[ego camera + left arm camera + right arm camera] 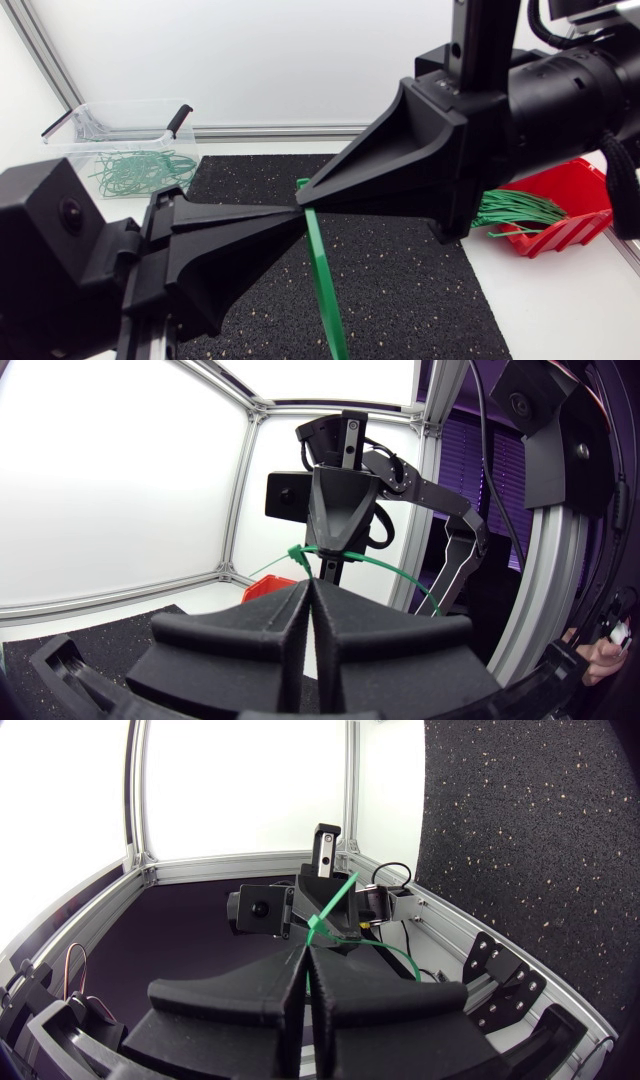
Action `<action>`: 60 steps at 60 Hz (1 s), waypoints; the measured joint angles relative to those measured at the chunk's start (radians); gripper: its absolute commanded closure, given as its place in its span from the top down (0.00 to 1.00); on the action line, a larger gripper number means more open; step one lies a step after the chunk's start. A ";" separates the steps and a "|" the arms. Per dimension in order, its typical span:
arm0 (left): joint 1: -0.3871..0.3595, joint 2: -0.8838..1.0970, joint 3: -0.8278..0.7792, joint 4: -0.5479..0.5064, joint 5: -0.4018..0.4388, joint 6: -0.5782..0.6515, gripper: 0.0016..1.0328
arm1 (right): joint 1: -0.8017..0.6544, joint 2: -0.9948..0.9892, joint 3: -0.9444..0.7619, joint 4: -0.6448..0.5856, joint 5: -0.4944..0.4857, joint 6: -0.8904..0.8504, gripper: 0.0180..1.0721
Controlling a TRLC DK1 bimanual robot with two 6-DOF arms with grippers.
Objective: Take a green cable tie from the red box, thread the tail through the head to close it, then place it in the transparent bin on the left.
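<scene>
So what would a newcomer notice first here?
The black wedge-fingered left gripper and right gripper meet tip to tip mid-table, both shut on one thin green plastic cable tie hanging over the black speckled mat. More green ties sit in the red plastic box at right.

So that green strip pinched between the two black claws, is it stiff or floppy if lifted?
Probably springy rather than limp: the cable tie runs on from where it is held as a fairly straight band, yet bows into a long arc in the left wrist view. It looks thin and narrow, so likely very light for its length.
</scene>
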 measured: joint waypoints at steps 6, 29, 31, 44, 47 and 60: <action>0.000 0.000 -0.001 0.000 -0.005 0.013 0.03 | 0.000 0.000 0.000 0.000 0.000 0.000 0.10; 0.096 0.005 -0.001 0.012 0.022 0.063 0.03 | -0.001 -0.059 0.000 0.000 0.019 -0.001 0.51; 0.106 0.007 -0.001 0.012 0.030 0.071 0.03 | -0.001 -0.062 0.000 0.000 0.019 -0.001 0.51; 0.125 0.010 -0.007 -0.003 0.051 0.166 0.03 | -0.042 -0.048 0.002 0.000 0.019 -0.018 0.51; 0.125 0.010 -0.007 -0.007 0.052 0.193 0.03 | -0.062 -0.035 0.003 0.001 0.015 -0.033 0.51; 0.118 0.033 -0.007 -0.008 0.053 0.314 0.03 | -0.188 0.077 0.054 -0.043 -0.089 -0.184 0.51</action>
